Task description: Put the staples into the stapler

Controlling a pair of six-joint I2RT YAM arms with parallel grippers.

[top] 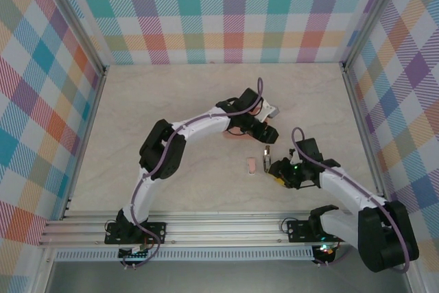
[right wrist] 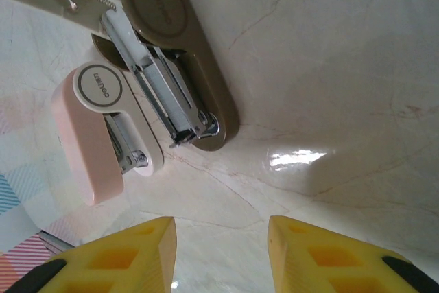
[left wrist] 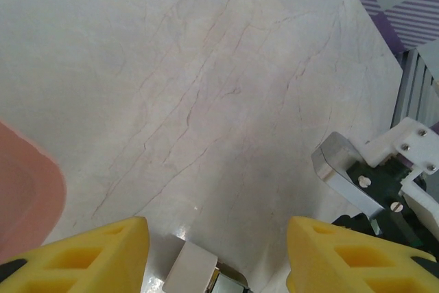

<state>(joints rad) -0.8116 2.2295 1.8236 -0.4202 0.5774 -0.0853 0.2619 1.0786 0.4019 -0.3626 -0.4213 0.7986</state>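
Note:
A taupe stapler (right wrist: 171, 66) lies swung open on the table, its metal magazine facing up. Close on its left lies a pink and white stapler (right wrist: 92, 142). In the top view the open stapler (top: 265, 150) is a small silvery shape with the pink one (top: 252, 165) beside it. My right gripper (right wrist: 221, 252) hovers just short of both, open, with bare table between its yellow fingers. My left gripper (left wrist: 218, 255) is open above the table by the coral-pink tray (left wrist: 27, 197). The open stapler's end sits low between its fingers, untouched. The staples are out of view.
The coral-pink tray (top: 236, 133) lies partly under the left arm at mid-table. Both grippers (top: 267, 134) (top: 272, 164) work close together there. A shiny metal piece (left wrist: 339, 166) and a white bracket (left wrist: 411, 145) stand right of the left fingers. Checked walls enclose the table.

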